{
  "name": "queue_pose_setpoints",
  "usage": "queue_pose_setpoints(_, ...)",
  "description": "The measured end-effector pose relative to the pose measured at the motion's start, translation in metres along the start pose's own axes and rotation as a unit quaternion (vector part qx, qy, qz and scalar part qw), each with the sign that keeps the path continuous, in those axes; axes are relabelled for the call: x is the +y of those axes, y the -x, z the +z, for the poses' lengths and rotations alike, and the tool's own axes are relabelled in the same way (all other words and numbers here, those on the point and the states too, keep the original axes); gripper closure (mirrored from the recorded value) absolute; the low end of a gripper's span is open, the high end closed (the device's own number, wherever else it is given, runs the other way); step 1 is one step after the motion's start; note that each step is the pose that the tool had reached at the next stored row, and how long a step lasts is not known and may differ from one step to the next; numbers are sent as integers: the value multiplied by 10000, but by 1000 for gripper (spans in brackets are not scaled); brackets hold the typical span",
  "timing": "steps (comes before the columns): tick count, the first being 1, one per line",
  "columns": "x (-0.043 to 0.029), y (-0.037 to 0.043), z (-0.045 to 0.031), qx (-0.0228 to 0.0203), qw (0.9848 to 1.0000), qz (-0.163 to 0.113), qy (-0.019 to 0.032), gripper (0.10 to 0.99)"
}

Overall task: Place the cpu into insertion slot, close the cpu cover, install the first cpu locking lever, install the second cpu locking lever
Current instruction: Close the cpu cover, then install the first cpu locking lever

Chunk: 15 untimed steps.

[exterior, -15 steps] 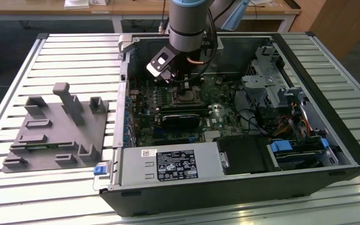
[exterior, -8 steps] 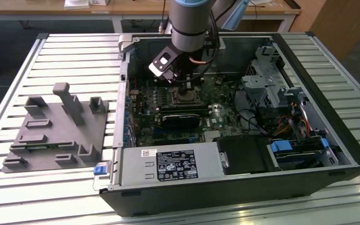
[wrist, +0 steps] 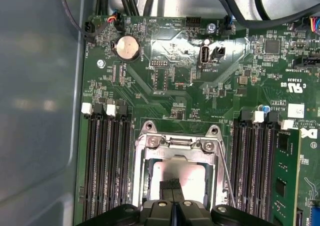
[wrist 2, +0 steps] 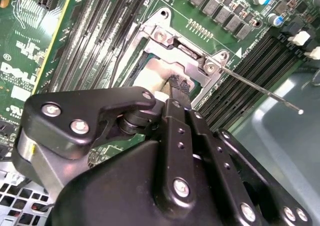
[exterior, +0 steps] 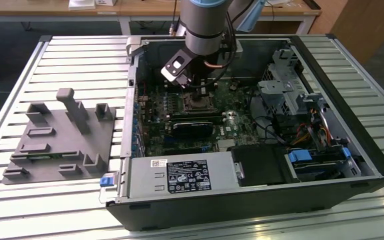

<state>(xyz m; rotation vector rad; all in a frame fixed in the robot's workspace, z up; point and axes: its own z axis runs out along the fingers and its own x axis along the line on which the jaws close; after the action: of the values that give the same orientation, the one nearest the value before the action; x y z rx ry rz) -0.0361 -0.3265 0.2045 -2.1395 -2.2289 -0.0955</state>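
Green board (wrist: 190, 91) covers much of the floor of an open black case (exterior: 352, 125). The case lies on a surface (exterior: 78, 55) of long metal slats. In the exterior view the arm (exterior: 205, 25) comes down from 12 o'clock into the case. Its gripper (exterior: 202, 92) is right over the slot (exterior: 197, 103), near the middle of the board.

The cpu (wrist: 187, 173) is in the slot. It lies flat, a pale shiny square with a silver frame all round it. The fingers (wrist: 166, 187) are pressed together with no gap, and nothing is between them. Their dark tips are down at the cpu's face, near its middle.

The cover (wrist: 179, 145) is the thin silver plate with two screws at one end. It seems to lie down round the cpu, but the gripper hides much of it, so this is hard to tell for sure. A thin metal lever (wrist 2: 260, 88) sticks out from one corner of the cover, away over the long black memory slots (wrist: 105, 161). More of these run along the slot's other side too.

In the exterior view a black card (exterior: 192, 129) lies at 6 o'clock from the slot, just beside it. A grey box (exterior: 178, 175) with a sticker is at 6 o'clock from the card, at the case's edge. A grey stand (exterior: 58, 140) with little posts sits on the surface at 9 o'clock from the case, apart from it.
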Motion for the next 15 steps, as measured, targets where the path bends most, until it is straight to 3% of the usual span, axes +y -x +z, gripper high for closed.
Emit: queue_pose_setpoints(15, 3, -3, -32, 0, 10000, 0, 0, 965)
